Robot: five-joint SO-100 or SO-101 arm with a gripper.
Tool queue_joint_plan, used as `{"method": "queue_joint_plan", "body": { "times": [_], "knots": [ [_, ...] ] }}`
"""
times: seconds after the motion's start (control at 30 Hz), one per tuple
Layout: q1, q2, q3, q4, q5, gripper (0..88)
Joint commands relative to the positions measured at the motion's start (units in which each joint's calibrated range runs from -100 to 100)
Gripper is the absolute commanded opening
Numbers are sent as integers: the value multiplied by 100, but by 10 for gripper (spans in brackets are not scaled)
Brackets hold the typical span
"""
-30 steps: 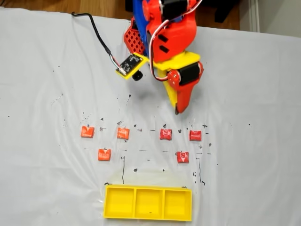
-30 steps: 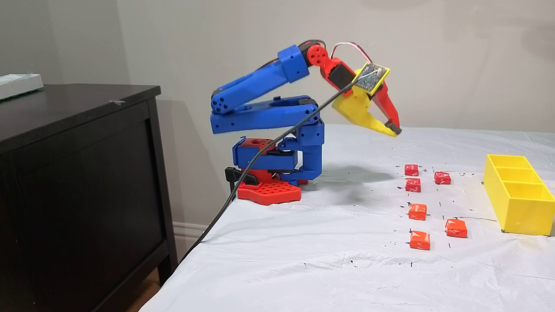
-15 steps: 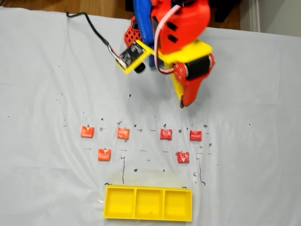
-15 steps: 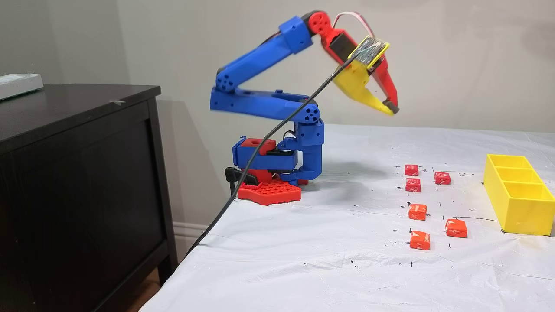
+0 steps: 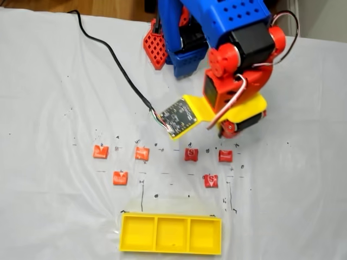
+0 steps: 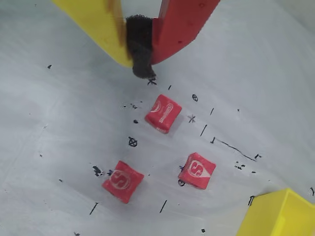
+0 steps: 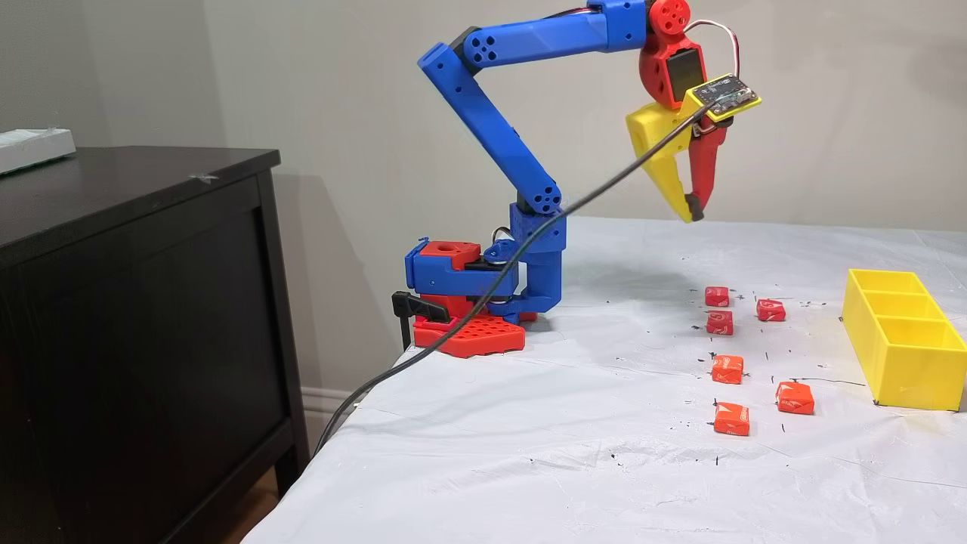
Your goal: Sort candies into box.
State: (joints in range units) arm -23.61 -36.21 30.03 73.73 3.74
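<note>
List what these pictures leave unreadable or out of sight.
- Box: the wrist view's bottom edge cuts it to one corner.
- Candies: wrapper marks too small in both fixed views.
- Gripper: fingertips hidden beneath the arm's own wrist in a fixed view from above.

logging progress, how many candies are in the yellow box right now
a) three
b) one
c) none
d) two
c) In a fixed view all three compartments of the box are bare, and the six candies lie on the cloth outside it.
</note>
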Motion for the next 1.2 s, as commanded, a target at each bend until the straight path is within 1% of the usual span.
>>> {"method": "queue_joint_plan", "body": {
  "times": [0.0,0.1,0.27,0.4,0.53,0.57,0.63,0.7,0.73,0.9,1.0,1.17],
  "knots": [
    [-121,177,-30,-214,-88,108],
    [-203,398,88,-369,-200,176],
    [-266,839,33,-549,-288,235],
    [-257,1085,-103,-623,-313,258],
    [-230,1178,-85,-705,-303,259],
    [-221,1195,-67,-721,-298,251],
    [-203,1246,-58,-738,-288,190],
    [-185,1288,-30,-787,-274,180],
    [-176,1297,-12,-828,-264,184],
    [-103,1484,-12,-942,-230,287],
    [-85,1568,61,-1041,-220,306],
    [-49,1763,97,-1155,-186,309]
  ]
}}
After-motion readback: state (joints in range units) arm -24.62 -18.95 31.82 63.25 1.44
